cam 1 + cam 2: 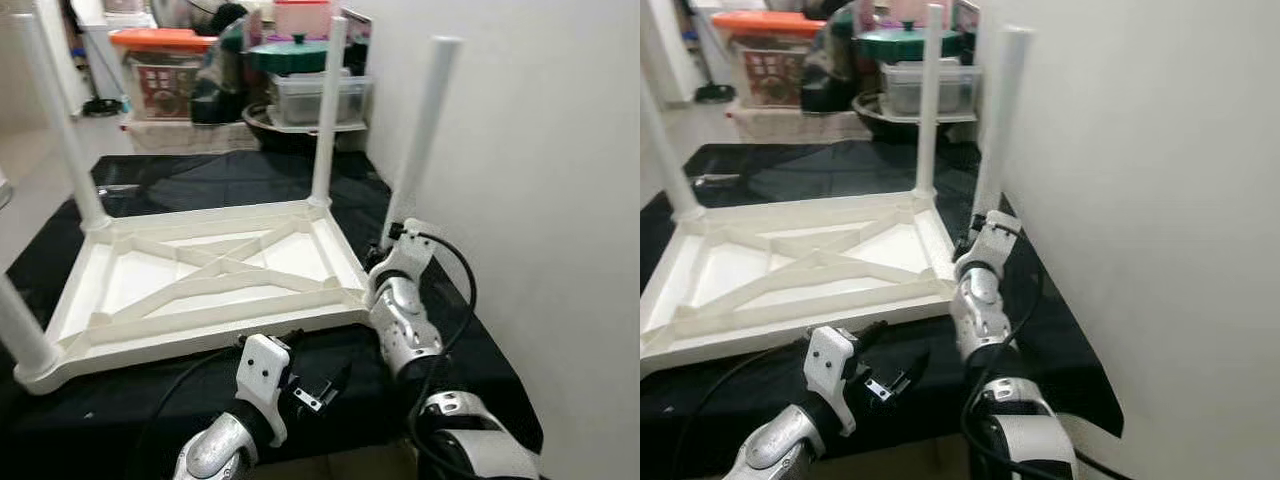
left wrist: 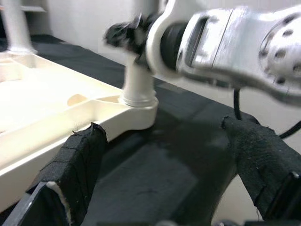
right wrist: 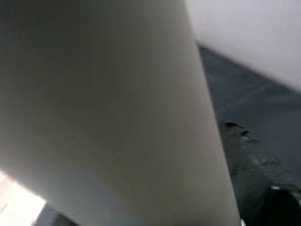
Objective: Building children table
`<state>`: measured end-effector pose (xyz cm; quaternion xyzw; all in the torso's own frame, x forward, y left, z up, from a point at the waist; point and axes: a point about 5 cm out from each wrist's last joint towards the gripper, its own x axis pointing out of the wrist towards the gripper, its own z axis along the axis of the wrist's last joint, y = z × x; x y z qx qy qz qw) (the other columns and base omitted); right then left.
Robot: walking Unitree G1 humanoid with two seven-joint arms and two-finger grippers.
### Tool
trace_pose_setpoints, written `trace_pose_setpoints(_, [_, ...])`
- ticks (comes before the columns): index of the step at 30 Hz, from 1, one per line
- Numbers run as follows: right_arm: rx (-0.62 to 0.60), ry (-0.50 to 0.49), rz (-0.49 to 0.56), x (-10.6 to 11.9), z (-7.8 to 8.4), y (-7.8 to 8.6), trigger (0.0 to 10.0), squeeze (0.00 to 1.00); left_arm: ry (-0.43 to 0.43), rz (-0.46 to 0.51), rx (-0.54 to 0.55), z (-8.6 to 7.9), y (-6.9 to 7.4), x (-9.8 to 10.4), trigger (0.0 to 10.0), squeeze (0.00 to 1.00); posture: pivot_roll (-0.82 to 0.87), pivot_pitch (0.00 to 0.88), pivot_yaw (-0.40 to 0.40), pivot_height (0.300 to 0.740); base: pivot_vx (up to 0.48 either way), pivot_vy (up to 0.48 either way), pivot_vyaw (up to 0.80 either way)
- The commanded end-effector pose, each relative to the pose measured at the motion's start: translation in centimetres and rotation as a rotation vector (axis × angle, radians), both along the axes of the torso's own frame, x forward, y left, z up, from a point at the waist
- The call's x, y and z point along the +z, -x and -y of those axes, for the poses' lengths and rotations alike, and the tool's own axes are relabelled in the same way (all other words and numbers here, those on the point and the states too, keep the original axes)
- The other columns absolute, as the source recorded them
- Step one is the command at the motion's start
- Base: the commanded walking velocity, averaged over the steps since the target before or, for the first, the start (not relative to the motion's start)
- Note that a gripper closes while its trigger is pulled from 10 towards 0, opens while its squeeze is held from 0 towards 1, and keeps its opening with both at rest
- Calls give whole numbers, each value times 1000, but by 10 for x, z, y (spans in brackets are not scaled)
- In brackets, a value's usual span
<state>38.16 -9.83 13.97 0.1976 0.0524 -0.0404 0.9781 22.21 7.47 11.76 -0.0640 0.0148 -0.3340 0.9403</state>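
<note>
A white children's table (image 1: pixel 215 275) lies upside down on a black cloth (image 1: pixel 210 175), its underside ribs facing up and its legs standing upright. My right gripper (image 1: pixel 386 248) is at the base of the near-right leg (image 1: pixel 425 120), shut around it; in the right wrist view that leg (image 3: pixel 108 103) looms very close. My left gripper (image 2: pixel 164 155) hovers open just off the table's front edge, near the same corner, with its padded fingers (image 2: pixel 80 165) spread wide and nothing between them. The leg's socket (image 2: pixel 138 89) lies beyond them.
A white wall (image 1: pixel 540 150) runs close along the right side. At the back stand an orange-lidded box (image 1: pixel 160 65), a green-lidded pot (image 1: pixel 290 52) and a clear container (image 1: pixel 315 95). The cloth's front edge is near my arms.
</note>
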Motion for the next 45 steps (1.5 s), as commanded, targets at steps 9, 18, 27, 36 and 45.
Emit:
trace_pose_setpoints(9, [547, 143, 173, 15, 25, -2, 10000, 0, -5, -18, -7, 1, -1, -3, 10000, 0, 50, 0, -36, 740, 0, 0, 0])
trace_pose_setpoints(18, [1139, 125, 212, 21, 24, 19, 10000, 0, -7, -15, -7, 1, -1, -3, 10000, 0, 62, 0, -42, 740, 0, 0, 0])
trace_pose_setpoints(27, [1529, 189, 187, 25, 10, 33, 10000, 0, -7, -15, -5, 1, -1, -4, 10000, 0, 73, 0, -53, 740, 0, 0, 0])
trace_pose_setpoints(36, [1584, 320, 148, 15, -5, 34, 0, 0, -7, -21, -10, 2, 1, -5, 10000, 0, 75, 0, -55, 740, 0, 0, 0])
trace_pose_setpoints(45, [1001, 241, 171, 17, 3, 7, 0, 0, -5, -24, -14, 3, 1, -5, 10000, 0, 65, 0, -49, 740, 0, 0, 0])
